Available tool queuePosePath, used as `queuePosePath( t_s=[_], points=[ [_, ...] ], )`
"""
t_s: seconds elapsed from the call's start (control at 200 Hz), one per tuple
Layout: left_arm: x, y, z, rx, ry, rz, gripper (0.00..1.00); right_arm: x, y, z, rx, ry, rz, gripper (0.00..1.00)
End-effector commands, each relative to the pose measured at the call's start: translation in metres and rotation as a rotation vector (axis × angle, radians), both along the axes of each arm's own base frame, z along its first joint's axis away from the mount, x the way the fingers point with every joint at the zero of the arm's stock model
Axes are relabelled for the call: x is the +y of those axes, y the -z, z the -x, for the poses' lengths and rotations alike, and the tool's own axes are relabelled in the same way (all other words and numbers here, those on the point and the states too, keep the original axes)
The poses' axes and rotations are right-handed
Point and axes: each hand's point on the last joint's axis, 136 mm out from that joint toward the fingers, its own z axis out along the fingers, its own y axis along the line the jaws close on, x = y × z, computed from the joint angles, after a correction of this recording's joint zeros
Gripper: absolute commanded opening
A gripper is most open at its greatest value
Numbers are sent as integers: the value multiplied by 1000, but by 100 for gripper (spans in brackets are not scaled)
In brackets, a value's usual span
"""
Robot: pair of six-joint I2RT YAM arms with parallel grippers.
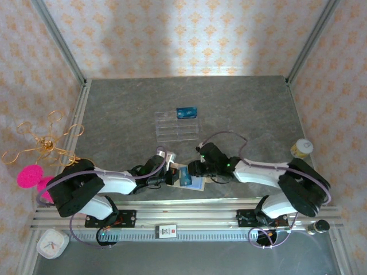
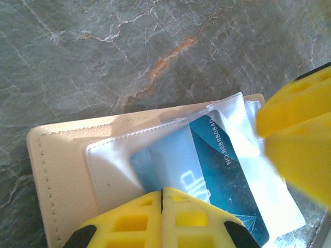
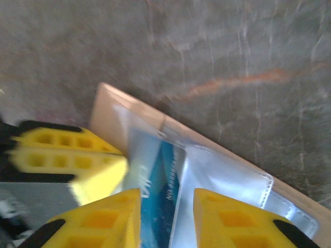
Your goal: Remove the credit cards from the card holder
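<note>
Credit card (image 3: 161, 181) between right fingers (image 3: 103, 219); left fingers (image 2: 129, 219) seemingly pinching card holder (image 2: 62, 165).

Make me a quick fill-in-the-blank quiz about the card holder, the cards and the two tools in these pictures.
1. The credit card showing in the card holder is coloured ___.
2. In the top view, a second card lies in the clear ___ further back.
3. The left tool has its fingers pressed ___.
4. The right tool has its fingers ___, with the credit card visible between them.
Missing words: blue; tray; together; apart.
</note>
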Motion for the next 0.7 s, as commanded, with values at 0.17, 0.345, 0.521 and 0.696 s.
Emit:
queuePosePath(
  t_s=[0.17, 0.345, 0.521, 0.696],
  points=[
    [9, 12, 6, 29, -14, -12, 0, -31, 3, -17, -77, 106, 115, 37],
    [8, 12, 7, 26, -5, -6, 0, -20, 10, -20, -74, 37, 138, 36],
    [6, 12, 7, 26, 7, -5, 0, -15, 19, -21, -61, -30, 170, 35],
    [5, 13, 8, 26, 12, -4, 0, -9, 20, -17, -41, -85, 150, 35]
  ],
)
